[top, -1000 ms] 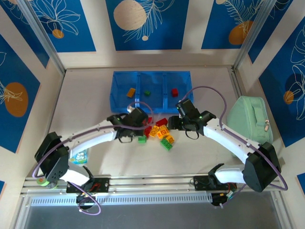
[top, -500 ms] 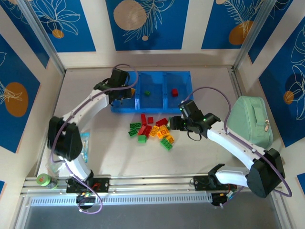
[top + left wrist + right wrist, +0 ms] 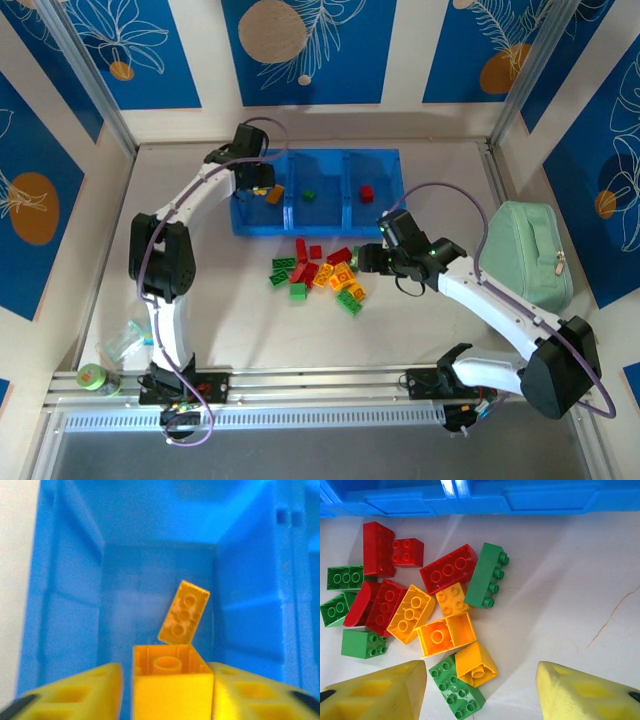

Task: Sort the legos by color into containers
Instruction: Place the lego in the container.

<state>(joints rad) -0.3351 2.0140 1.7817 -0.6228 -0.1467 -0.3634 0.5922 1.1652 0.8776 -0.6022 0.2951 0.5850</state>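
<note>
Mostly unsorted: three bricks (image 3: 308,195) in tray (image 3: 262,224), pile (image 3: 427,607) left on table (image 3: 200,290); left gripper (image 3: 256,180) releases orange brick (image 3: 172,687), right gripper (image 3: 481,677) gapes wide.

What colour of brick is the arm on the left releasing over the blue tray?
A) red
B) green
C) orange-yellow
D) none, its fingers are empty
C: in the left wrist view the left gripper releases an orange-yellow brick above the left compartment, where a second orange brick lies.
</note>
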